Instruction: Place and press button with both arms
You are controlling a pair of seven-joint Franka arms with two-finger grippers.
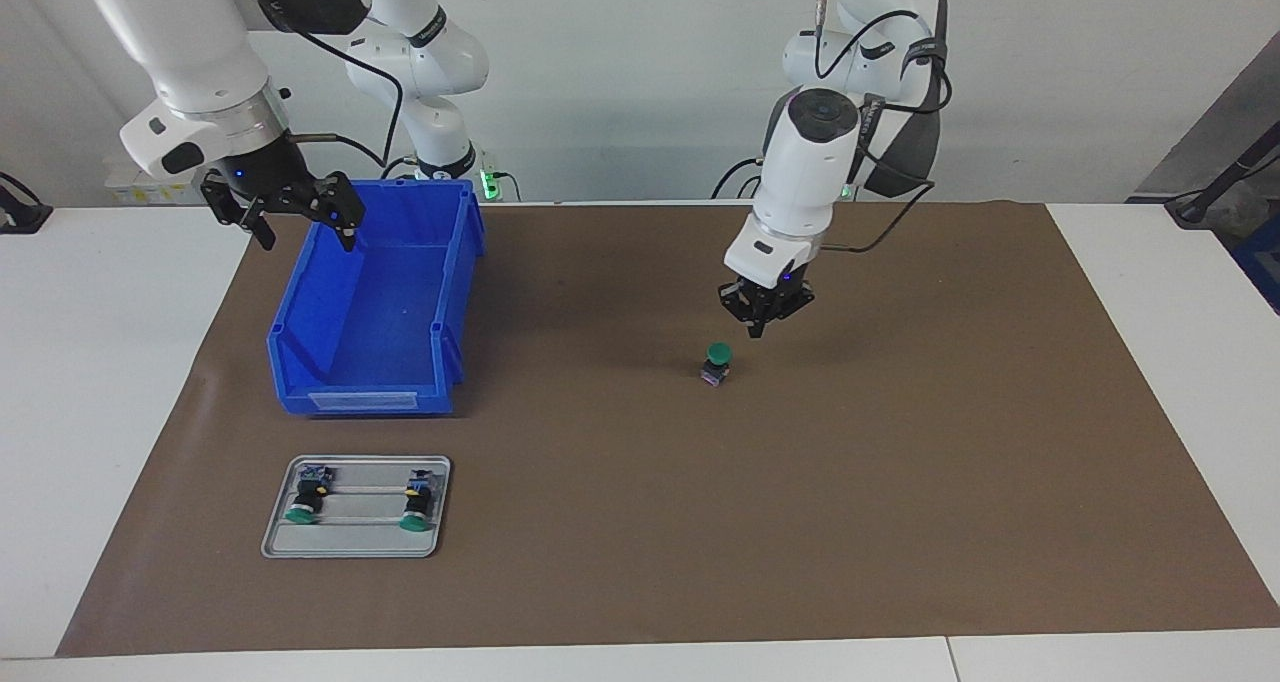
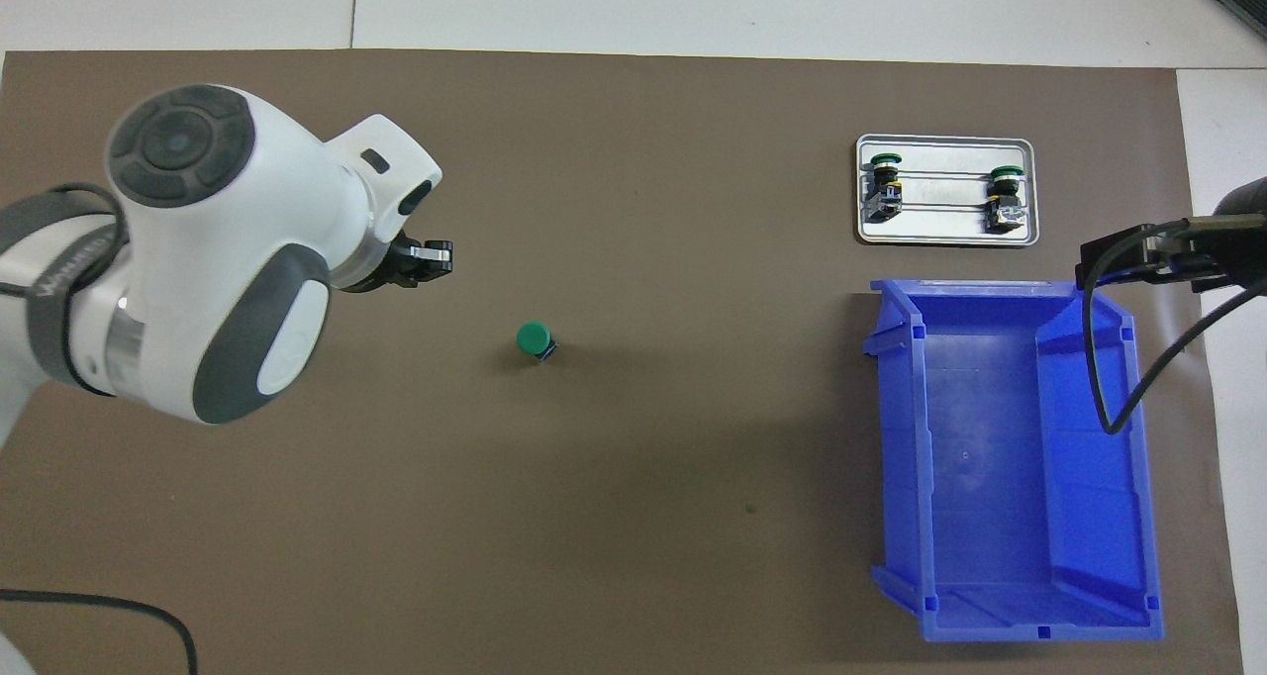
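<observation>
A green-capped button [image 1: 716,362] [image 2: 535,338] stands upright on the brown mat [image 1: 900,462] near the table's middle. My left gripper [image 1: 757,331] [image 2: 443,256] hangs shut well above the mat, beside the button toward the left arm's end, with nothing held. My right gripper [image 1: 304,229] [image 2: 1138,255] is open and empty, raised over the edge of the blue bin [image 1: 300,362] [image 2: 1099,437] at the right arm's end.
A grey metal tray [image 1: 360,550] [image 2: 945,142] lies farther from the robots than the bin. Two more green-capped buttons [image 1: 308,492] [image 1: 418,497] lie on their sides in it. The bin has nothing in it. White table borders the mat.
</observation>
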